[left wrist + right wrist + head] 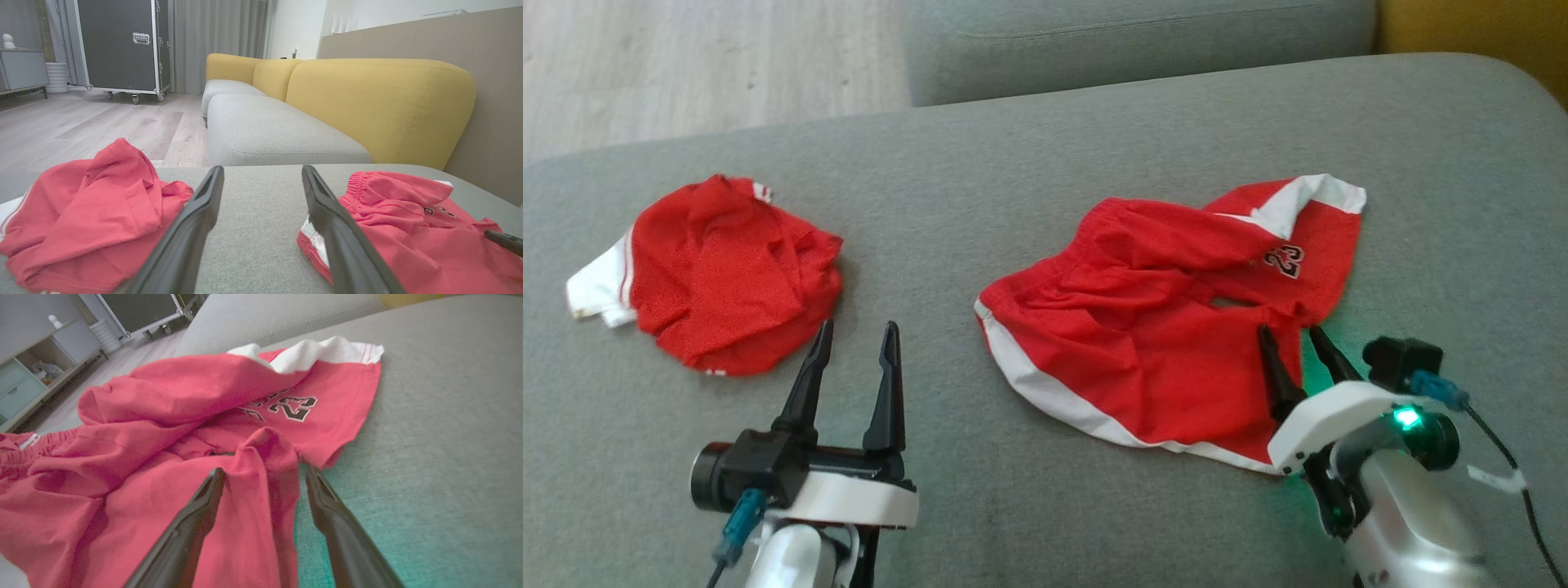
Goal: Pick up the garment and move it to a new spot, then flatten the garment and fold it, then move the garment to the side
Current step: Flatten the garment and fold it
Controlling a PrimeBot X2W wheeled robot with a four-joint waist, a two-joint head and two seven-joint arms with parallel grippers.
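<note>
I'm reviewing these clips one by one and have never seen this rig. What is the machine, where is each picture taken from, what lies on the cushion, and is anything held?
It is a wheeled robot with two arms, each ending in two long dark fingers. One picture looks down from its head; the other two look along each wrist's fingers. On the grey sofa cushion lie two red garments: a crumpled one at the left and numbered shorts at the right. The left gripper stands open over bare cushion. The right gripper is open with a fold of the shorts between its fingers. Nothing is gripped.
</note>
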